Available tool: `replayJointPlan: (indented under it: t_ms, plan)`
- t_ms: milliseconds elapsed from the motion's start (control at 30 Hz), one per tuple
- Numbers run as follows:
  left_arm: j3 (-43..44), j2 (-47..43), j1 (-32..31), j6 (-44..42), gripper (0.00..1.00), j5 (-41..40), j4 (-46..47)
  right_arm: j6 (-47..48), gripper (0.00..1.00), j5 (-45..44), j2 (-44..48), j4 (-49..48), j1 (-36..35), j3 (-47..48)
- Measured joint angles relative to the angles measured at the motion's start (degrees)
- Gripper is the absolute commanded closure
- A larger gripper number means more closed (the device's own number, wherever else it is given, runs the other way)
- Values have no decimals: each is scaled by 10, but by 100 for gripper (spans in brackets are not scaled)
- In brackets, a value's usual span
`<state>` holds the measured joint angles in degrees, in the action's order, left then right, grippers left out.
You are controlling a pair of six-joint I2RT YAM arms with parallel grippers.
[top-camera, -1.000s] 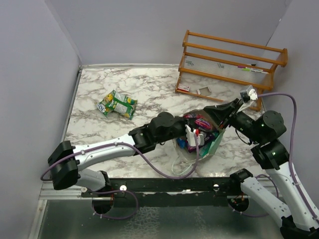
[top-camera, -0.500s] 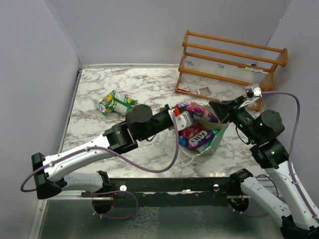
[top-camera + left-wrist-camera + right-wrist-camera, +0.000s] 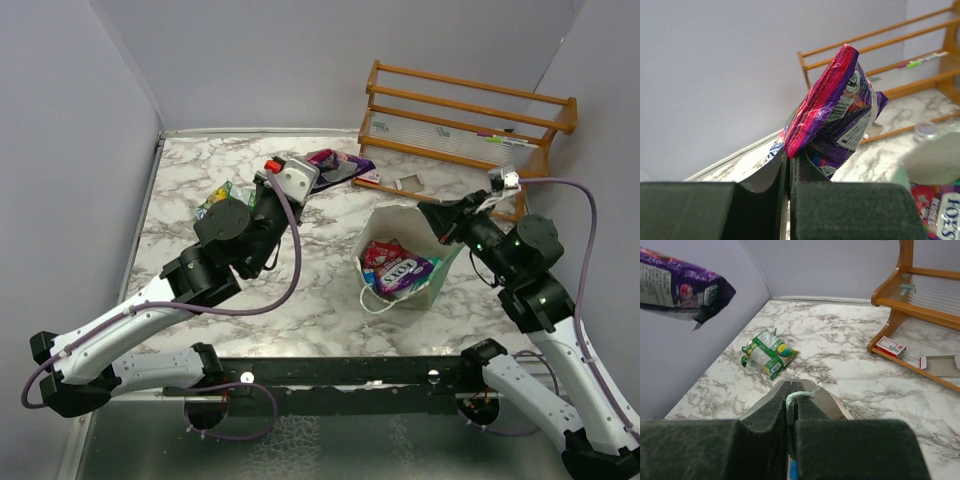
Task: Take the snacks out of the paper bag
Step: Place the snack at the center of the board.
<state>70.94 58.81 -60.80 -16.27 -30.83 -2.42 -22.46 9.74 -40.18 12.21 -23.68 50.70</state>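
Note:
The mint-green paper bag stands open right of centre, with a red-pink packet and a purple packet inside. My right gripper is shut on the bag's upper rim and holds it open. My left gripper is shut on a purple-and-pink snack packet, held in the air over the back of the table; the packet fills the left wrist view and shows in the right wrist view. A green packet lies on the table at the left.
A wooden slatted rack stands at the back right, with small white-and-red cards at its foot. The bag's white cord handle trails on the marble table. Grey walls close the left and back.
My left gripper has come out of the bag with the purple-and-pink packet and swung up and left toward the back of the table. The right gripper still holds the bag's rim.

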Motion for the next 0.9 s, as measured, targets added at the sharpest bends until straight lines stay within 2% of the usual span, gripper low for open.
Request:
replayJointPlan:
  t_ms: [200, 467, 733, 900]
  plan:
    - [28, -7, 42, 20, 100, -72, -24, 10, 98, -17, 46, 13, 0, -3]
    - [36, 19, 175, 82, 100, -73, -78, 29, 98, -49, 52, 44, 0, 8]
    - [14, 86, 334, 176, 100, 66, -114, 34, 98, -59, 54, 46, 0, 11]
    - [-35, 118, 385, 237, 100, 181, -105, 42, 98, -59, 50, 56, 0, 19]
